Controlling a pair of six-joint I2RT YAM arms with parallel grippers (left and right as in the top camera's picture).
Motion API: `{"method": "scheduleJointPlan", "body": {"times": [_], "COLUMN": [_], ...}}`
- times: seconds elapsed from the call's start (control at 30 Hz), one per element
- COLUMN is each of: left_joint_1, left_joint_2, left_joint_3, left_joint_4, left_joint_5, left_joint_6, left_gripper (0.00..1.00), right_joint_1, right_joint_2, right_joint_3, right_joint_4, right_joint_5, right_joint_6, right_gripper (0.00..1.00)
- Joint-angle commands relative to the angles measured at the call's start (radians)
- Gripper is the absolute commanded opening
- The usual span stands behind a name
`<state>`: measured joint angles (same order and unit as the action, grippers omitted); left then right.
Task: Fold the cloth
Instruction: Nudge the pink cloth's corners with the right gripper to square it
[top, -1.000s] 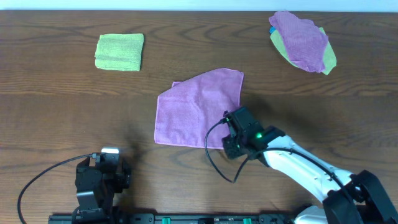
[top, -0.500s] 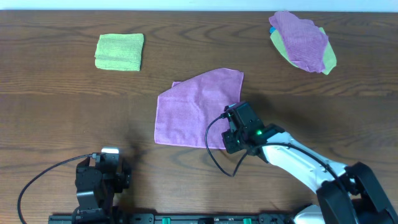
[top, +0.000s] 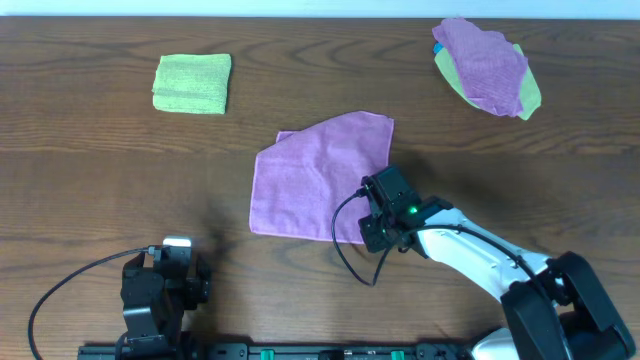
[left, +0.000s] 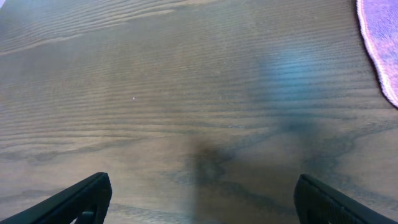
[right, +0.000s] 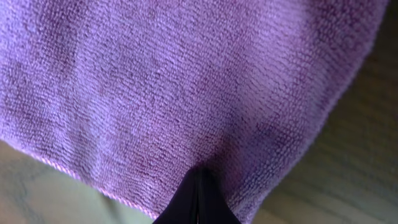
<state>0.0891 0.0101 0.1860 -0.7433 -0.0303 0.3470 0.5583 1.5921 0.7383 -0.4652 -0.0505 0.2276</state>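
Cloth of a soft purple-pink microfibre (top: 310, 180) lies mostly flat around the middle of the dark wood surface (top: 80, 190), a little toward the right side. Its far left corner is cut off on a slant, with a sliver of a second layer showing there. The right claw (top: 372, 210) sits on the cloth's near right corner. From the right wrist view its black fingertips (right: 198, 190) are pressed tight together, with the pile puckering in soft creases toward them, but they only press down on top of the cloth. The left claw (top: 165, 285) is parked at the near left edge of the surface, well apart from the cloth. Its fingers (left: 81, 199) are spread wide over bare wood, gripping nothing. A folded light green ribbed cloth (top: 192, 83) rests near the far left corner. A heap of cloths (top: 485, 65), purple on top of green and blue, sits at the far right corner.
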Motion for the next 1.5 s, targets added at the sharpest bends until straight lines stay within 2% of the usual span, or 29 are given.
{"method": "scheduleJointPlan", "body": {"times": [0.0,0.4,0.8,1.03,1.2,1.47], "left_joint_1": [0.002,0.002,0.002,0.002,0.002,0.003], "left_joint_2": [-0.006,-0.006,-0.006,-0.006,-0.006,-0.006], "left_joint_3": [-0.020,-0.020,-0.020,-0.020,-0.020,-0.020], "left_joint_4": [-0.014,-0.014,-0.015,-0.014,-0.014,-0.015], "left_joint_5": [-0.003,-0.003,-0.003,-0.003,-0.003,-0.003], "left_joint_6": [-0.003,-0.003,-0.003,-0.003,-0.003,-0.003], "left_gripper": [0.95,0.95,0.95,0.95,0.95,0.95], "right_joint_1": [-0.009,-0.009,-0.009,-0.009,-0.031,-0.066], "right_joint_2": [0.014,-0.103,-0.212,-0.209,-0.146,-0.064], "right_joint_3": [-0.022,-0.045,-0.089,-0.055,-0.050,-0.008], "right_joint_4": [-0.049,-0.186,-0.184,-0.148,-0.056,-0.008], "right_joint_5": [0.024,0.027,0.009,0.008,-0.010,-0.034], "right_joint_6": [0.023,0.047,0.060,0.032,0.026,-0.001], "right_gripper": [0.02,0.02,0.01,0.01,0.01,0.01]}}
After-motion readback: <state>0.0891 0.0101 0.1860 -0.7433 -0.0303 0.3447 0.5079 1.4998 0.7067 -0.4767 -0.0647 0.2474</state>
